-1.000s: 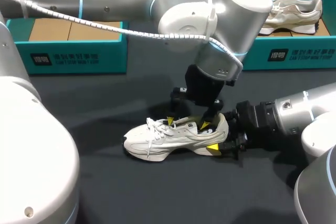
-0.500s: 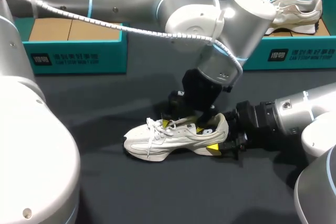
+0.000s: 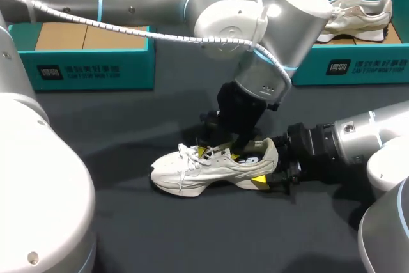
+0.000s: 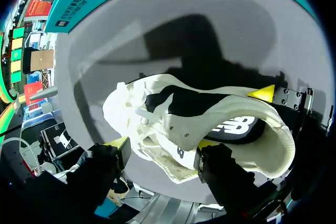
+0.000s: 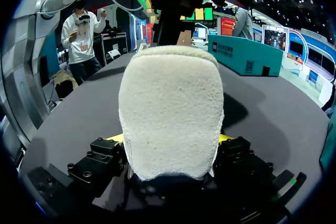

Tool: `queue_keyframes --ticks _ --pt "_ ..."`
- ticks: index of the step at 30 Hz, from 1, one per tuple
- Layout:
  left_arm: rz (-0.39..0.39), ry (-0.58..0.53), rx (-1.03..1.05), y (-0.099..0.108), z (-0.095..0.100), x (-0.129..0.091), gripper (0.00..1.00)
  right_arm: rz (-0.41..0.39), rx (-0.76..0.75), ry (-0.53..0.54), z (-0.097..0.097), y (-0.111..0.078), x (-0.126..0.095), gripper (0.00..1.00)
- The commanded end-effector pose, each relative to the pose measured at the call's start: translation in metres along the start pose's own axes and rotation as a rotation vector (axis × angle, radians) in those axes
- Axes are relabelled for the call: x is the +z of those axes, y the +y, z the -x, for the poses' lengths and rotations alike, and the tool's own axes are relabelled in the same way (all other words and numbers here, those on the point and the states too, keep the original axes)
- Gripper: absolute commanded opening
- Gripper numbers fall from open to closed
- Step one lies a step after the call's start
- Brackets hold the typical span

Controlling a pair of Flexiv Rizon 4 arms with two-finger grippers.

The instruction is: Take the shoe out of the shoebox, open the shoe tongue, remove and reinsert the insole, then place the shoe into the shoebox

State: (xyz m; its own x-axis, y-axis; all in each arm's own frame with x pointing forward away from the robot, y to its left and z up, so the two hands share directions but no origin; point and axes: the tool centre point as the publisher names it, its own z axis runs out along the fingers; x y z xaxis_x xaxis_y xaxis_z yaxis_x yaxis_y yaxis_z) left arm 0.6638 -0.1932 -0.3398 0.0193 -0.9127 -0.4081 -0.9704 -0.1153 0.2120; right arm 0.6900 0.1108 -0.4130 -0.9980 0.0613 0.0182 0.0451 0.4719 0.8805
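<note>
The left tool (image 3: 218, 154) has sunk onto the tongue of the white lace-up sneaker (image 3: 192, 169), its grip impossible to tell, while the right tool (image 5: 170, 145) clamps the sneaker's heel on the dark desk (image 3: 128, 222), so tongue-opening seems underway.

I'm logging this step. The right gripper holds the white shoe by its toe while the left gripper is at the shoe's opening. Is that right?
Not quite. The right gripper holds the white shoe by its heel, not its toe, as the right wrist view shows. The left gripper is at the shoe's opening.
</note>
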Motion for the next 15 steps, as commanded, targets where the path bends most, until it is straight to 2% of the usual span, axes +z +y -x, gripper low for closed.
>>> queue_keyframes --ticks 1,3,11,13,14,15 --pt "-0.023 0.07 -0.08 0.0108 0.0163 -0.0019 0.56 -0.003 0.0 -0.002 0.0011 -0.0014 0.004 0.0" --pt "-0.027 0.091 -0.081 0.012 0.019 -0.0032 0.5 -0.003 0.0 -0.002 0.0011 -0.0014 0.004 0.0" --pt "-0.03 0.158 -0.076 0.0142 0.0228 -0.0056 0.38 -0.003 0.0 -0.002 0.0011 -0.0014 0.004 0.0" --pt "-0.032 0.174 -0.076 0.0144 0.0231 -0.0053 0.27 -0.003 0.0 -0.002 0.0011 -0.0014 0.004 0.0" --pt "-0.033 0.181 -0.076 0.0145 0.0236 -0.0053 0.18 -0.003 0.0 -0.002 0.0011 -0.0014 0.004 0.0" --pt "-0.037 0.195 -0.077 0.0145 0.0244 -0.0055 0.15 -0.003 0.0 -0.002 0.0011 -0.0014 0.004 0.0"
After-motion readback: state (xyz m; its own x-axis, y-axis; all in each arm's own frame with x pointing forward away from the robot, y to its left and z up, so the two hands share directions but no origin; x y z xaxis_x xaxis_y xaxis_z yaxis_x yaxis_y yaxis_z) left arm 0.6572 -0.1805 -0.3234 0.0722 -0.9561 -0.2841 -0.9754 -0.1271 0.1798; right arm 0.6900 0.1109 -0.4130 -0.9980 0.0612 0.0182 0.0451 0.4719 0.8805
